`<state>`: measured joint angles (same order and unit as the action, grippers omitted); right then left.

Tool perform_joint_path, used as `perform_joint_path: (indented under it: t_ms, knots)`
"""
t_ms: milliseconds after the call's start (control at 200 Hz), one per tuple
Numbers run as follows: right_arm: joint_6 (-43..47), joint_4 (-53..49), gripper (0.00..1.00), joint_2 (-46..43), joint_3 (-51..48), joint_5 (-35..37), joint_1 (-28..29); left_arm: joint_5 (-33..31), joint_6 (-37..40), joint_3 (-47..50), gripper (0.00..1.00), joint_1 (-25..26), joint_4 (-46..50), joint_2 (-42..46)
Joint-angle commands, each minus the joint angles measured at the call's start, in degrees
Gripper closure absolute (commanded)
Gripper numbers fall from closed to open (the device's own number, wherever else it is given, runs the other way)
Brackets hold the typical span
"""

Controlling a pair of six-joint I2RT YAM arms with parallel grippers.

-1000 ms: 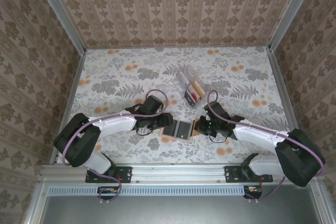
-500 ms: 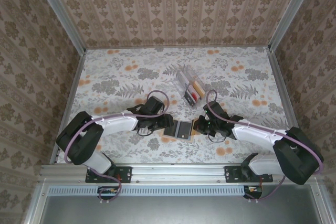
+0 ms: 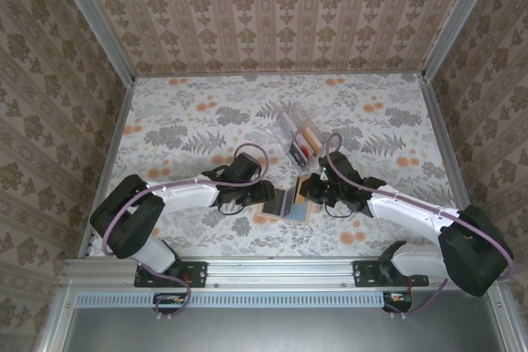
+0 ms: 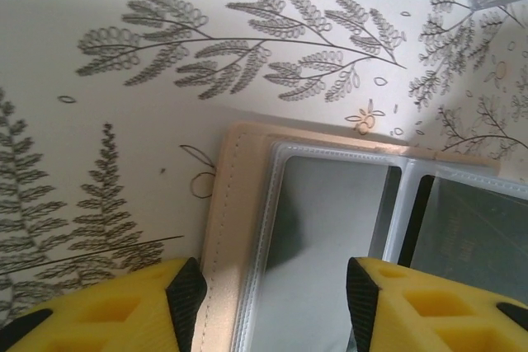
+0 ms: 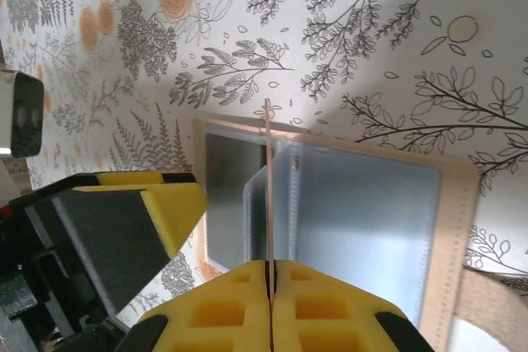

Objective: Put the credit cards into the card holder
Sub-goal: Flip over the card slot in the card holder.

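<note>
The right pincer (image 5: 269, 268) has risen off the wallet (image 3: 285, 204), clamped on the orange credit card (image 3: 303, 185). The left pincer (image 4: 268, 286), jaws apart, stands over the wallet edge. Keep the card upright and line it up with a free slot of the card holder (image 3: 300, 138) nearby.

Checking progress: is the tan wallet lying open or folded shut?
Open. The wallet lies spread on the table, clear sleeves facing up; the right gripper holds a card over it.
</note>
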<state>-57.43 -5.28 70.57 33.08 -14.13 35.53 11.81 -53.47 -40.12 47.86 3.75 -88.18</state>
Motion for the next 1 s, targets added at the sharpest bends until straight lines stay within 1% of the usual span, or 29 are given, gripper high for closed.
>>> perform_joint_path:
  t_ms: [0, 205, 310, 490, 600, 800, 995]
  knots:
    - [-0.22, 0.27, 0.92, 0.22, 1.33, -1.14, 0.51, 0.94, -2.46, 1.0, 0.49, 0.86, -2.24, -0.36]
    - [-0.4, 2.42, 0.92, 2.95, 1.91, -2.45, 0.85, 0.14, -5.67, 2.56, 0.5, 2.3, -5.27, 1.11]
    - [-0.32, 2.59, 0.92, 3.86, 2.34, -2.59, 0.95, -1.61, -6.77, 3.28, 0.5, 2.65, -5.21, 2.75]
    - [0.05, 1.66, 0.92, 4.73, 2.34, -2.13, 1.03, -8.31, -8.71, 5.59, 0.41, 2.66, -1.22, 8.46]
    - [0.05, 0.95, 0.93, 4.04, 2.0, -1.11, 1.03, -10.26, -8.27, 6.63, 0.36, 2.52, 0.25, 11.32]
    - [1.44, -2.74, 0.93, 1.16, 1.89, 1.91, 1.02, -8.97, -5.78, 5.3, 0.36, 2.26, -0.06, 10.7]
    - [1.23, 1.42, 0.92, 1.39, -0.53, -0.74, 0.95, -6.18, -3.8, 2.79, 0.37, 2.23, -0.78, 7.12]
